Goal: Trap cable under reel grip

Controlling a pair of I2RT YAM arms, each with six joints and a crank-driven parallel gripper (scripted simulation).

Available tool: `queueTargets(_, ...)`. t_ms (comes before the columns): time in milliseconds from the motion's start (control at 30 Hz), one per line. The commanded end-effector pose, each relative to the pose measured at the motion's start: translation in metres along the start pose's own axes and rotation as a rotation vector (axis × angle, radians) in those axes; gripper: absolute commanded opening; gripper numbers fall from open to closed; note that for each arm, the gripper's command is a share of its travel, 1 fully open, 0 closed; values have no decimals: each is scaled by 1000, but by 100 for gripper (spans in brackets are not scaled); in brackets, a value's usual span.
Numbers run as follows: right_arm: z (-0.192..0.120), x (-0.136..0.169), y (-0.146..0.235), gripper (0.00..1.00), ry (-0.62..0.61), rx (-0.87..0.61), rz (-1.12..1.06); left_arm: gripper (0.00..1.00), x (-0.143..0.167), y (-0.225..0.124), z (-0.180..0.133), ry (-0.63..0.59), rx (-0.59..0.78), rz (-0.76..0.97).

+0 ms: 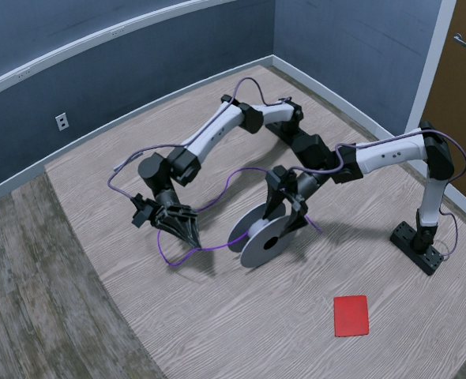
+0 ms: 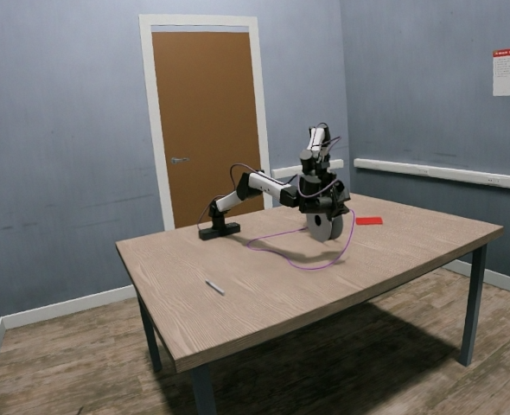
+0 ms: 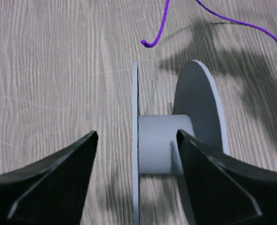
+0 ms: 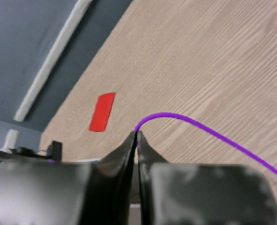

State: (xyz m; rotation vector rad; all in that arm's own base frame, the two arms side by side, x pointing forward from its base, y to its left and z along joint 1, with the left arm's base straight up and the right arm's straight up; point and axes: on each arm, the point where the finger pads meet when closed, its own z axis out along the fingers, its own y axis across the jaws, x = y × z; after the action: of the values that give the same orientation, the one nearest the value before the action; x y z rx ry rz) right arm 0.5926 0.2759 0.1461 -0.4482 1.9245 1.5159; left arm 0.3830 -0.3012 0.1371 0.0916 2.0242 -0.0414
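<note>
Right end effector [image 1: 199, 248] [image 2: 348, 210] [image 4: 135, 133]: fingertips pinched together on a thin purple cable [image 1: 216, 247] [image 2: 309, 269] [image 3: 161, 23] [image 4: 199, 126], near one of its ends; raised over the tabletop [image 1: 388, 347] [image 2: 170, 330] [image 3: 35, 70] [image 4: 223, 56], beside the reel.

Left end effector [image 1: 272, 227] [image 3: 137, 133]: set wide, nothing gripped. One finger reaches in between the two flanges, the other is outside; the nearer flange stands between them. Whether either finger touches the reel, cannot tell.

Reel, grey, twin flanges, plain hub [image 1: 251, 260] [image 2: 323, 234] [image 3: 159, 145]: one, upright on its rims, inward from the tabletop edges.

Cable, continued: a short free end runs from the right end effector in between the flanges in the top view. On the other side of the grip it drops and sweeps over the tabletop in a broad loop, passing behind the reel in the top view; its other end lies beyond the reel, on the side toward the arm bases.

Arm bases, black, two: right arm base [image 1: 279, 132] [image 2: 208, 234] and left arm base [image 1: 431, 267], both along the tabletop edge nearest the door [image 1: 460, 106] [image 2: 206, 124].

Pad, flat, red [image 1: 351, 316] [image 2: 368, 220] [image 4: 101, 112]: in the top view, toward the lower right edge.

Rod, slim, grey [image 1: 121, 165] [image 2: 213, 287]: in the exterior view, near the tabletop's left edge.
</note>
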Motion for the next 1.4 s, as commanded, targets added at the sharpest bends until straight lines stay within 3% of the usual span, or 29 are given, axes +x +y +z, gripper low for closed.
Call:
queueTargets(0,-13,-29,36,0,-82,-39,-30,76,-28,-8,-2,-52,27,-38)
queueTargets(1367,-17,-25,26,0,-82,9,28,76,-29,-8,-2,-54,26,-39)
